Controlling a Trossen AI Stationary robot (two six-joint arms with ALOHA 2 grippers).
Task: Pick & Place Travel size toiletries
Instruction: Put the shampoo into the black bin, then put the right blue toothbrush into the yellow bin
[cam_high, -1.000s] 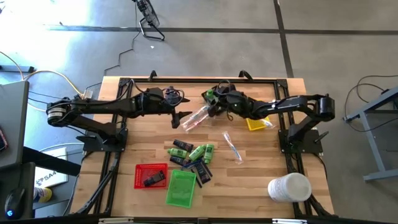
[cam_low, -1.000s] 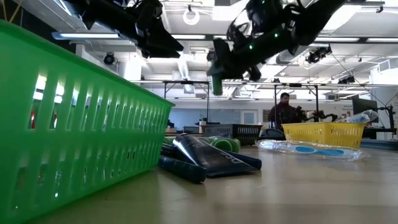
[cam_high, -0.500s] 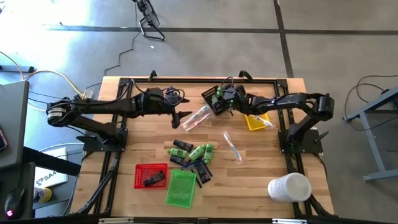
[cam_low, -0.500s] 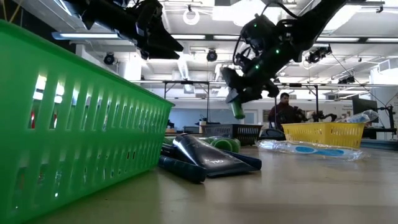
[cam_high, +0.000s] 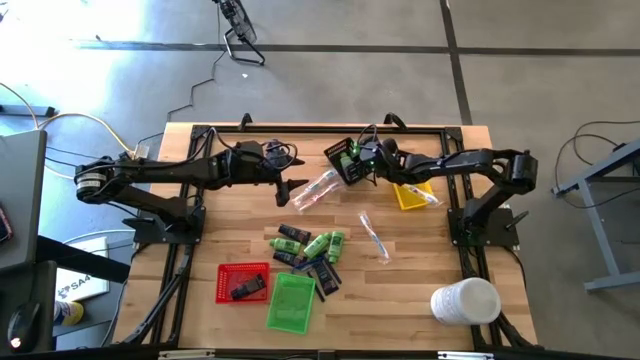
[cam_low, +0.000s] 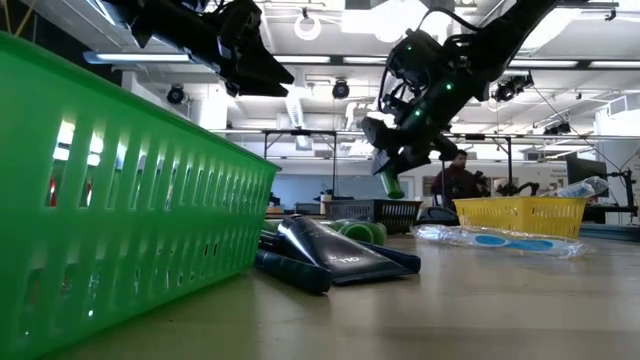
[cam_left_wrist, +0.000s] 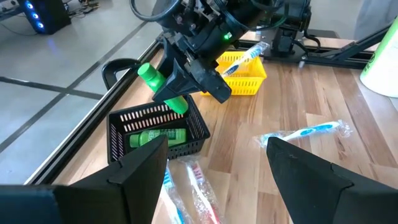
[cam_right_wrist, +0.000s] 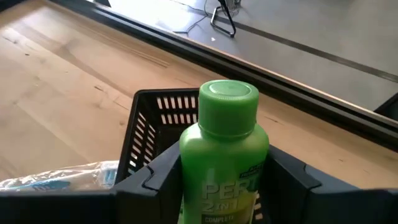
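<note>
My right gripper (cam_high: 352, 158) is shut on a bright green little bottle (cam_right_wrist: 225, 146) above a black basket (cam_left_wrist: 186, 127) at the table's far middle. A second green bottle (cam_left_wrist: 158, 135) lies in that basket. My left gripper (cam_high: 288, 178) hangs open to the left of the basket, nothing between its fingers (cam_left_wrist: 217, 146). Clear-wrapped toothbrushes (cam_high: 315, 188) lie on the table under it. More green bottles and dark packets (cam_high: 310, 250) lie heaped at mid-table. My right gripper pinches the bottle's body (cam_right_wrist: 224, 180) between its two fingers (cam_right_wrist: 155, 180), below the shoulder. The fingers slant down from the table's right side and lie across the bottle. Its cap (cam_right_wrist: 228, 99) sticks out to the side of the fingers. The bottle hangs tilted, clear above the basket (cam_low: 388, 183).
A yellow tray (cam_high: 412, 195) holding a wrapped toothbrush stands right of the basket. Another wrapped toothbrush (cam_high: 374, 235) lies at mid-table. A red tray (cam_high: 243, 282) and a green tray (cam_high: 291, 302) sit near the front edge, a big white cylinder (cam_high: 465, 300) at the front right.
My right gripper has sunk toward the black basket and tipped its fingers further down, rolling a little. The green bottle has gone with it and now hangs lower and more tilted over the basket.
</note>
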